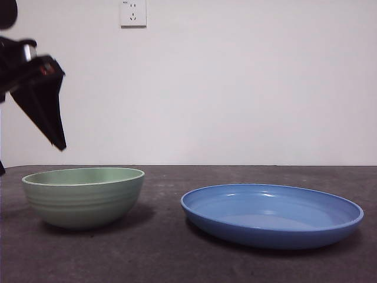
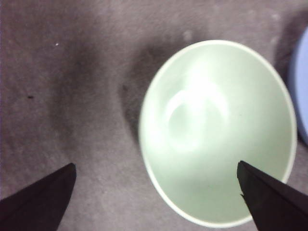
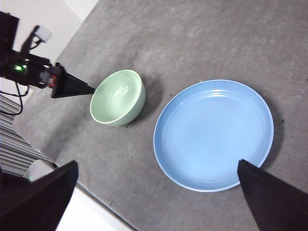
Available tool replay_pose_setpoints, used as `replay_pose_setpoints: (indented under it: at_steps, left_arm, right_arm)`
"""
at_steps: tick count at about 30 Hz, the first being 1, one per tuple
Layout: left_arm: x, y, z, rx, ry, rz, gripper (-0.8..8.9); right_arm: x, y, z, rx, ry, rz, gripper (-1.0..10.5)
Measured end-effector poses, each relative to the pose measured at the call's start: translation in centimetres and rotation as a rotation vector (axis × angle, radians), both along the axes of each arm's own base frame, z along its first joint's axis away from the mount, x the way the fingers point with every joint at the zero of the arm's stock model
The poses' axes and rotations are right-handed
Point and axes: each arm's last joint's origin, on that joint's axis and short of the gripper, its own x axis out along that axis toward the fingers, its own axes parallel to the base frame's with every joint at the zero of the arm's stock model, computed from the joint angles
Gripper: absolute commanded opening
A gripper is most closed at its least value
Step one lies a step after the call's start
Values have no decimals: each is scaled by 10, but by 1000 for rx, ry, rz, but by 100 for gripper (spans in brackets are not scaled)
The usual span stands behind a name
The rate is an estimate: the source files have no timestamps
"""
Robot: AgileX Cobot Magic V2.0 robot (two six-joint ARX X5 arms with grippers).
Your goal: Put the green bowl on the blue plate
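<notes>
The green bowl (image 1: pixel 82 194) stands upright on the dark table at the left, and the blue plate (image 1: pixel 271 215) lies to its right with a gap between them. My left gripper (image 1: pixel 52 121) hangs above and to the left of the bowl without touching it. In the left wrist view the left gripper (image 2: pixel 156 192) is open, and the empty green bowl (image 2: pixel 216 130) lies below, mostly toward one jaw. My right gripper (image 3: pixel 156 192) is open and held high, looking down on the blue plate (image 3: pixel 214 134), the green bowl (image 3: pixel 118 96) and the left gripper (image 3: pixel 67 85).
A white wall with a socket (image 1: pixel 133 13) stands behind the table. The table edge (image 3: pixel 91 197) runs well away from the bowl's side in the right wrist view. A sliver of the blue plate (image 2: pixel 303 91) shows beside the bowl in the left wrist view.
</notes>
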Motion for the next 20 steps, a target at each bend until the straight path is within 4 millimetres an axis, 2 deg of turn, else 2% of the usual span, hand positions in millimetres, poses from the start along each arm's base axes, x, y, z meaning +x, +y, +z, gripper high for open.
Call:
replay_pose_setpoints:
  at_steps: [10,16,20]
  left_arm:
    - [20,-4,-23,-2,26,17,702]
    - [27,-6,-36,-23,65,20,573]
    - [32,-8,-41,-56,62,17,414]
  right_arm:
    - [0,0,0,0,0,0,656]
    - [0,0,0,0,0,0,656]
    - [0,0,0,0,0,0,656]
